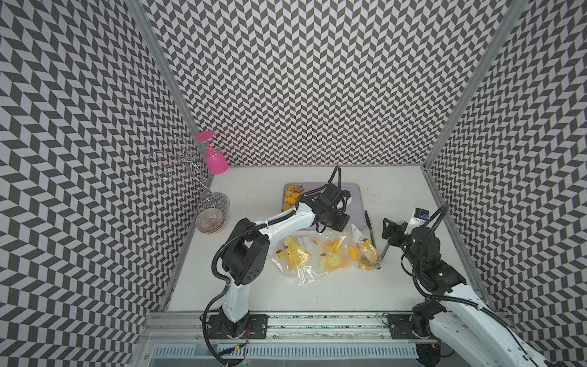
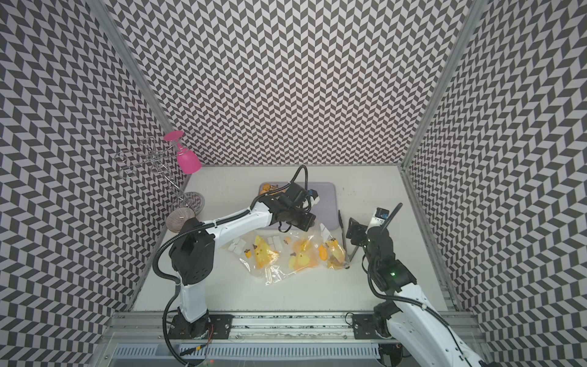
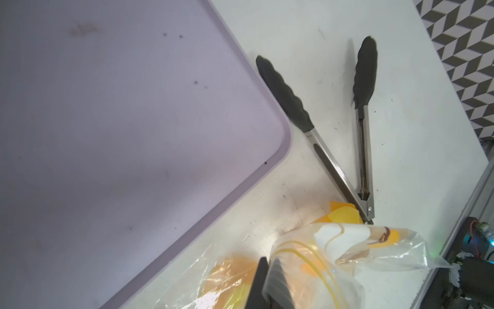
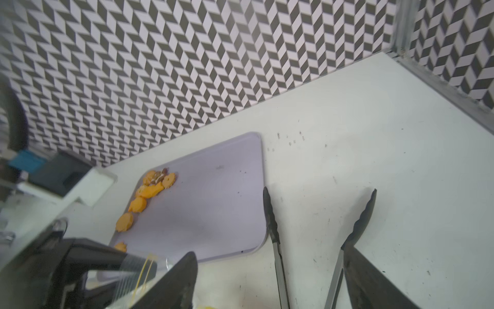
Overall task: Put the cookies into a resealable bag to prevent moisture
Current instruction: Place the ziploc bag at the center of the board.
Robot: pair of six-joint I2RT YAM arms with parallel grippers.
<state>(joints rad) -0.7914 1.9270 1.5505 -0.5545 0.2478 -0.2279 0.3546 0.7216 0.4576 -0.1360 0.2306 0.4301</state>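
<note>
Several orange cookies (image 1: 291, 196) (image 4: 149, 191) lie at the left end of a lavender tray (image 1: 352, 203) (image 3: 133, 133). In front of the tray, the clear resealable bag (image 1: 363, 246) (image 3: 347, 248) with yellow prints lies on the table. My left gripper (image 1: 344, 224) (image 3: 267, 270) is shut on the bag's top edge and lifts it a little. My right gripper (image 1: 389, 233) (image 4: 269, 250) is open just right of the bag. It hangs well above black-tipped metal tongs (image 1: 371, 233) (image 4: 275, 240), with its fingers (image 4: 187, 281) clear of the tongs' arms.
More clear bags with yellow prints (image 1: 298, 254) and small white pieces (image 1: 305, 243) lie left of the held bag. A wire rack with a pink glass (image 1: 213, 159) and patterned bowls (image 1: 210, 220) stand at the back left. Patterned walls close in three sides.
</note>
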